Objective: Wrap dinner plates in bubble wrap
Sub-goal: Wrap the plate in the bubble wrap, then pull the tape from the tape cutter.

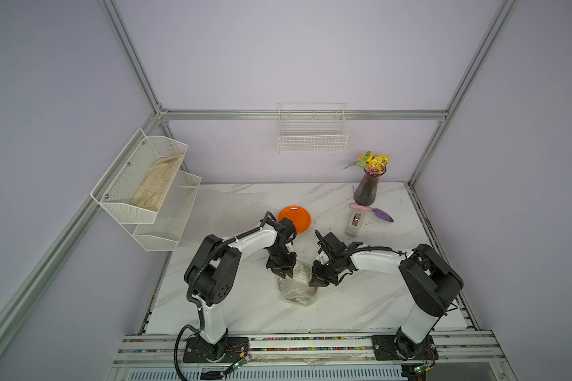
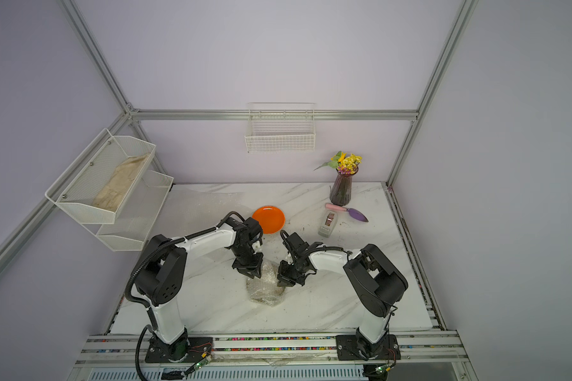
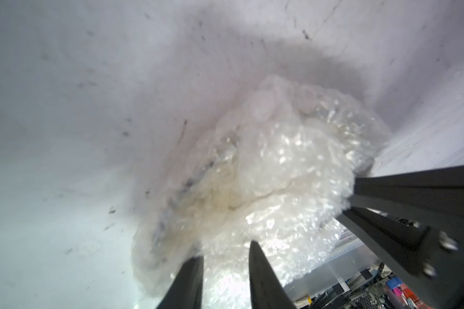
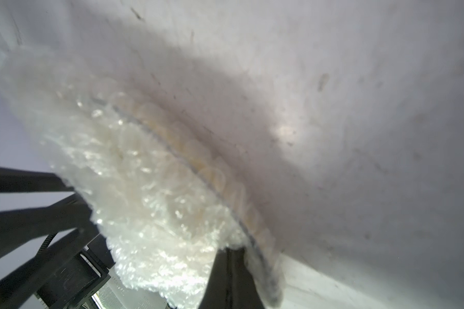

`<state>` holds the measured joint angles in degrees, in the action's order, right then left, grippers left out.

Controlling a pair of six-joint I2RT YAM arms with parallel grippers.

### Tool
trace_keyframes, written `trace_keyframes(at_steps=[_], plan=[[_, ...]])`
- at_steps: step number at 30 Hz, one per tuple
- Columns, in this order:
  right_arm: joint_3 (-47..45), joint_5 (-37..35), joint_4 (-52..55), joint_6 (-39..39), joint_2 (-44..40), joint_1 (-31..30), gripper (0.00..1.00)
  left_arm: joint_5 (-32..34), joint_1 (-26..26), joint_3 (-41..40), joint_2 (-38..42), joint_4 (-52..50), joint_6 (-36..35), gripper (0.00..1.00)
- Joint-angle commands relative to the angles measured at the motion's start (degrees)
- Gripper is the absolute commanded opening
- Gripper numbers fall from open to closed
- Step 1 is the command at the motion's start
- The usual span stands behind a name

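Bubble wrap [image 1: 298, 292], crinkly, swaddles round plate [image 4: 198, 171]; left end effector [image 1: 283, 274] slightly parted, right end effector [image 1: 315, 282] closed, holds unclear.

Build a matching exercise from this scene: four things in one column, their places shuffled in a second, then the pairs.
Things:
1. orange plate
2. beige cloth
3. bubble-wrapped plate
4. tape dispenser

Places:
A. in the upper tier of the wall rack
B. between the left gripper and the right gripper
C. next to the purple trowel
D. unwrapped on the table, just beyond the left arm's wrist

Pairs: 1-D, 2-A, 3-B, 4-C.
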<state>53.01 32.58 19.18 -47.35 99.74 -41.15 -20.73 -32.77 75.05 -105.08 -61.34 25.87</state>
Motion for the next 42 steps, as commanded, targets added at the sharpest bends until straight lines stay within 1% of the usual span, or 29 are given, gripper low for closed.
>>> trace_keyframes(at_steps=[1,4,7,13,16,18,20,24,26,27,28,30,31,32,35,37,40,42], plan=[[-2.69,-4.8,4.46,-1.6,2.65,0.1,0.0,-0.35,-0.19,5.81,5.94,-2.82,1.73,0.31],[-2.55,-4.87,4.55,-1.6,2.69,0.12,0.0,-5.61,-1.76,3.86,6.44,-0.01,3.25,0.29],[-2.4,-4.89,4.81,-1.43,2.91,0.1,0.0,-11.1,-3.71,0.06,5.67,6.4,6.27,0.25],[-2.26,-4.96,5.22,-1.26,3.17,0.13,0.0,-17.84,-5.81,-7.89,3.16,16.23,9.24,0.19],[-1.82,-5.45,6.18,-0.77,3.22,0.1,0.0,-15.44,-5.76,-12.53,1.87,14.34,6.82,0.16],[-1.56,-5.97,6.74,-0.42,3.33,0.1,0.0,-12.64,-5.47,-15.37,0.95,12.15,4.35,0.16],[-1.51,-6.08,6.75,-0.29,3.52,0.1,0.0,-11.29,-5.05,-17.45,0.06,12.47,3.03,0.15],[-0.58,-6.7,6.6,0.19,2.86,0.1,0.0,-7.98,-3.99,-18.79,-2.38,13.86,1.99,0.14],[0.72,-7.68,6.23,1.14,0.71,0.7,0.0,-7.18,-3.88,-18.8,-2.32,14.74,2.04,0.14],[1.73,-8.12,6.32,1.87,-0.77,1.48,0.02,-6.84,-3.88,-18.8,-2.23,15.08,2.08,0.13],[2.51,-8.14,6.31,2.48,-1.99,2.49,0.09,-6.55,-3.88,-18.95,-2.07,15.51,2.16,0.14],[3.94,-7.02,5.93,4.08,-4.44,6.46,0.27,-6.24,-3.88,-19.48,-1.73,16.39,2.55,0.13],[4.7,-5.82,5.75,5.01,-5.15,8.61,0.33,-6.38,-3.83,-19.71,-1.69,16.75,2.76,0.13],[5.8,-4.64,5.45,6.34,-5.82,10.66,0.36,-6.56,-3.8,-19.91,-1.72,17.19,2.91,0.13],[7.56,-2.05,4.29,8.88,-6.93,17.92,0.4,-6.56,-3.82,-20.4,-1.46,17.99,3.12,0.13],[8.21,0.37,3.85,9.96,-6.09,23.81,0.4,-6.36,-3.8,-20.79,-1.11,18.6,3.48,0.13],[7.48,5.72,-1.97,8.95,-4.89,33.45,0.36,-6.25,-3.81,-21.12,-1.01,18.98,3.8,0.13],[8.56,6.57,-3.97,9.38,-3.21,38.77,0.34,-5.99,-3.81,-21.25,-0.59,19.15,4.01,0.13]])
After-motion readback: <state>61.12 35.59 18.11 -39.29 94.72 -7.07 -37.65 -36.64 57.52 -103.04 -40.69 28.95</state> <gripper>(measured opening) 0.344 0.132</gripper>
